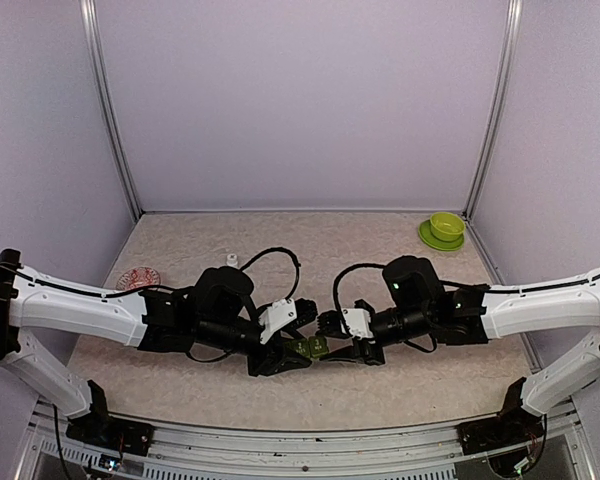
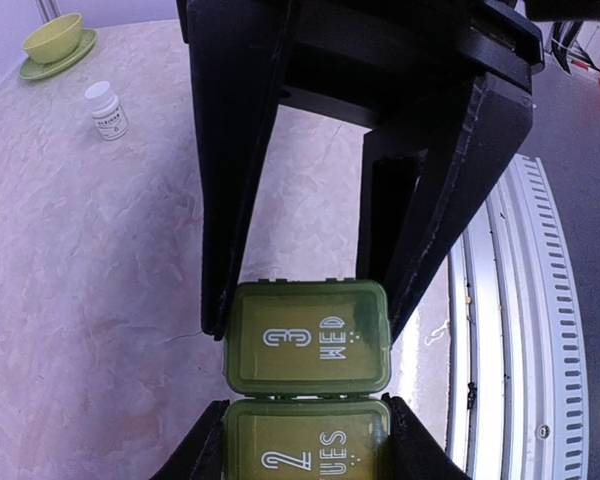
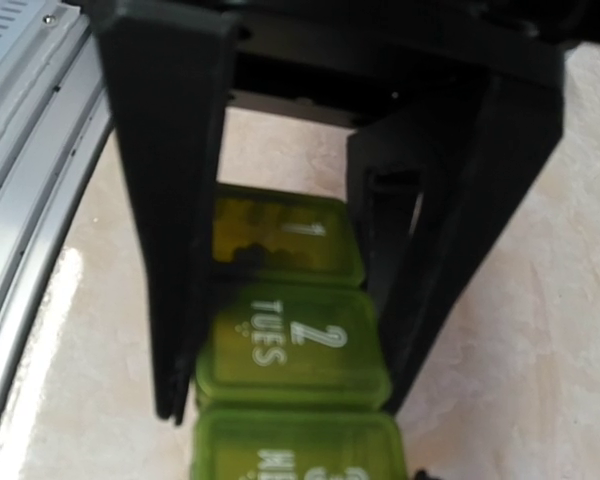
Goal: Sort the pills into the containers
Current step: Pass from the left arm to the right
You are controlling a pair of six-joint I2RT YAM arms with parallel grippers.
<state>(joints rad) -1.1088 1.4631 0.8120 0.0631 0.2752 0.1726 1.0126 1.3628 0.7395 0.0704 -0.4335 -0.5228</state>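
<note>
One strip of three joined containers [image 1: 311, 347], dark green, is held up over the near middle of the table [image 1: 280, 240], between your two grippers. The lids, marked 1, 2 TUES and 3 WED, are all down, and their contents cannot be made out. Your left gripper [image 2: 305, 322] clamps the WED end. Your right gripper [image 3: 280, 395] clamps the TUES compartment. Farther out are one white pill bottle [image 2: 107, 108], one pink dish [image 1: 140, 277] at left, and one lime-green bowl [image 1: 446, 223] on its saucer [image 1: 430, 238] in the far right corner.
</note>
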